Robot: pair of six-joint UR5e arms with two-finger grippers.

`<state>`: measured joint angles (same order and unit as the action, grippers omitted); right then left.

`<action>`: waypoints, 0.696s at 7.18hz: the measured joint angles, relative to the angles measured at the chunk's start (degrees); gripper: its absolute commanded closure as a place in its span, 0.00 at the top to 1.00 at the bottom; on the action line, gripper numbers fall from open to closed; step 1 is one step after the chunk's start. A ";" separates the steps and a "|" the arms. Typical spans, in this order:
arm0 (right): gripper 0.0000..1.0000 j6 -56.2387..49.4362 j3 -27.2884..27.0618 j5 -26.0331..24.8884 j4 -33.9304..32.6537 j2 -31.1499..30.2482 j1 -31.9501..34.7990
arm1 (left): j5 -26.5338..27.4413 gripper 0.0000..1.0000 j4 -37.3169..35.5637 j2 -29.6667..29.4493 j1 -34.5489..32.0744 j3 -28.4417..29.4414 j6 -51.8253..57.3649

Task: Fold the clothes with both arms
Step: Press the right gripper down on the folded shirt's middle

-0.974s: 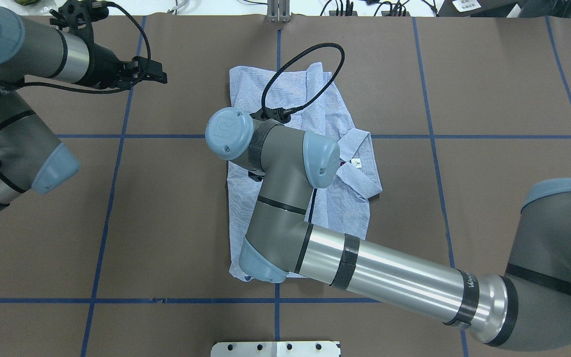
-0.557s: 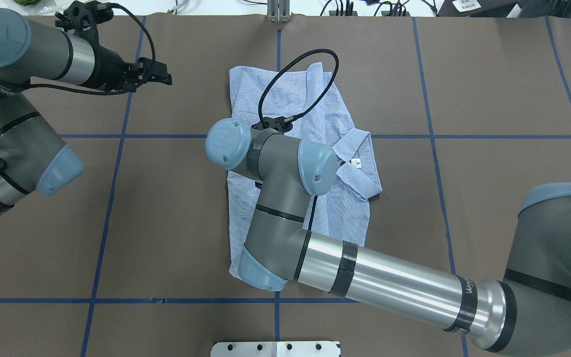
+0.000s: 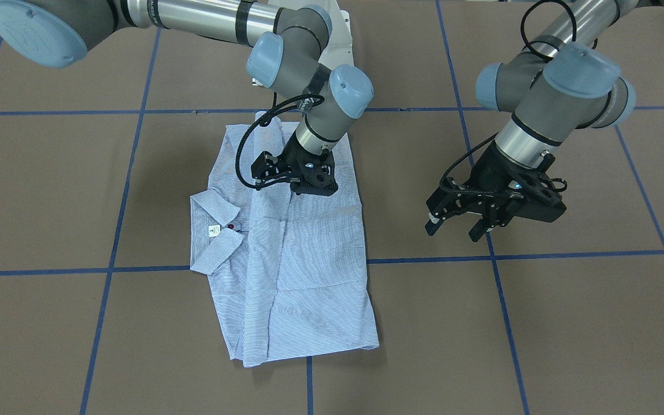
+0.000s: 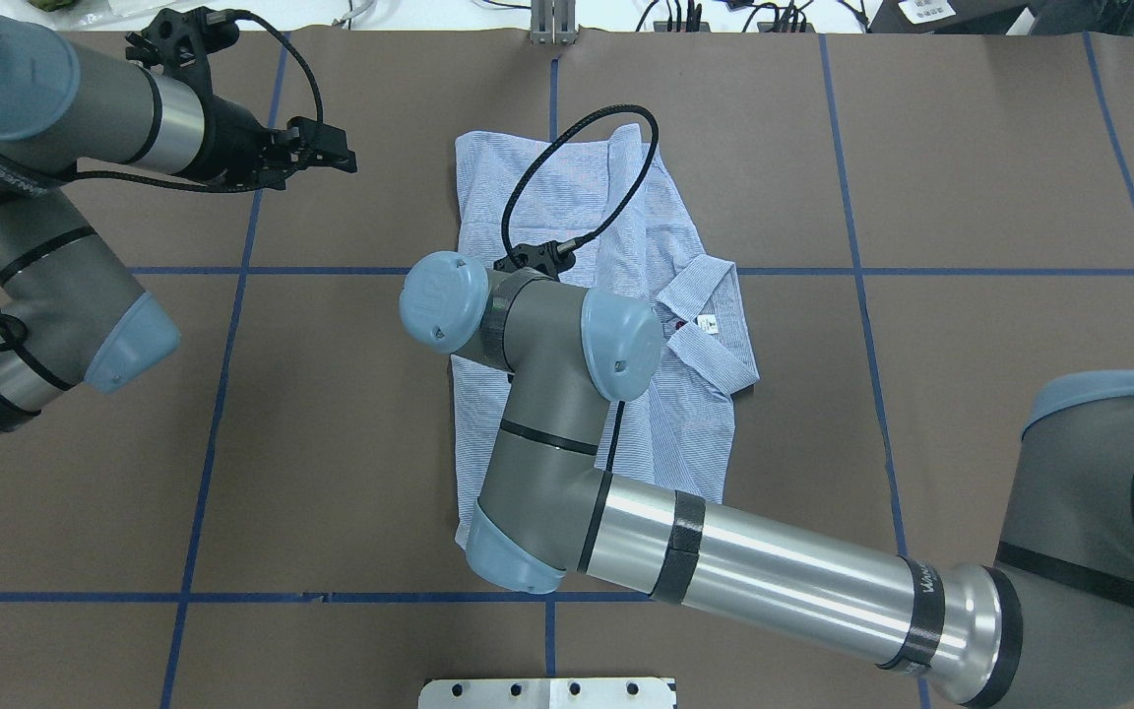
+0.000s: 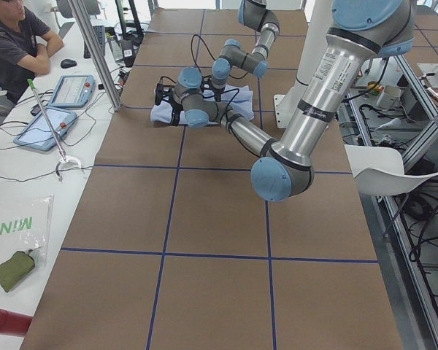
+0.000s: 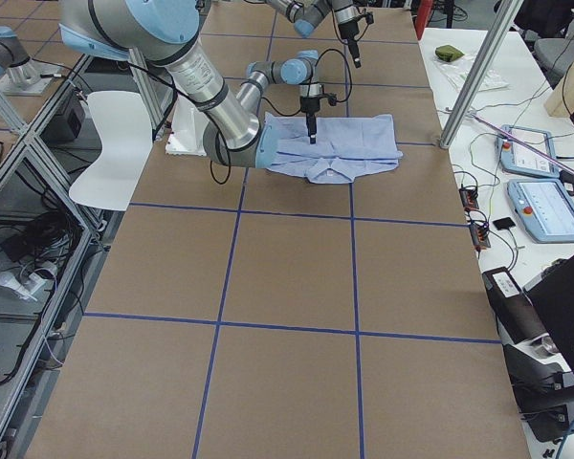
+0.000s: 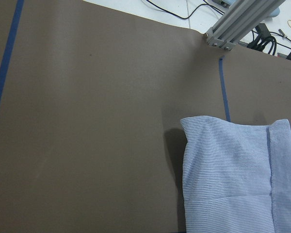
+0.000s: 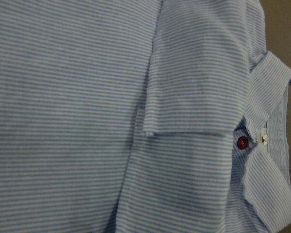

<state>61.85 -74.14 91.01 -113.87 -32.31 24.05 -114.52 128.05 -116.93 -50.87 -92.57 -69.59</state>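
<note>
One light blue striped shirt [image 3: 303,271] lies folded into a long panel on the desk [image 3: 78,323], directly beneath the right pincer [image 3: 309,187] and well apart from the left pincer [image 3: 456,229]. It looks soft, light and limp, so it would likely sag. A hem corner or folded edge seems the best hold. The left pincer is spread wide and empty over bare desk. The right pincer points down beside the collar [image 3: 205,230]; it is spread wide and empty.

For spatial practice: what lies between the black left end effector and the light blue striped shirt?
Only bare brown table cover, shown in the front-facing view.
</note>
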 measured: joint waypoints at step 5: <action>1.00 -5.67 -7.45 0.21 -0.56 -8.29 2.92 | 0.08 1.00 -0.08 -0.89 0.75 0.27 -0.67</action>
<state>56.18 -81.59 91.22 -114.44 -40.60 26.96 -114.44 127.97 -117.83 -50.12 -92.30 -70.26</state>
